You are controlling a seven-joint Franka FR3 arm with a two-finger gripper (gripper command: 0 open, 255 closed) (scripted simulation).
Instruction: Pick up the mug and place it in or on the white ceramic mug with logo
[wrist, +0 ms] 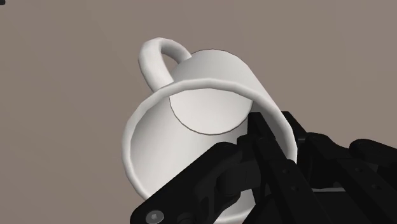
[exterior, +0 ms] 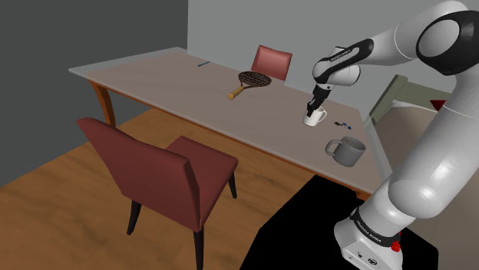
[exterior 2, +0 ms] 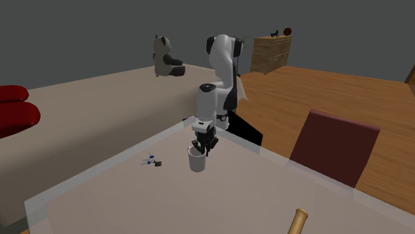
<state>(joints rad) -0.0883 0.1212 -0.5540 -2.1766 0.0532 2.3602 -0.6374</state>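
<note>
Shoulder view: our gripper clamps the white mug near the counter end at that view's right, grey mug apart. Second exterior view: we see bare counter nearside. Wrist view: fingers pinch its rim.

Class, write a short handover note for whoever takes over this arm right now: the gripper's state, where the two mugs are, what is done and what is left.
Gripper: shut on the white mug, clasping its wall at the rim.
White mug: upright, on the table or barely off it; I cannot tell which.
Grey mug: upright near the table's edge, apart from the white mug, lower right of it in the shoulder view.
Done: the grasp.
Left: lift the white mug, carry it over the grey mug, set it in or on it, release.
</note>
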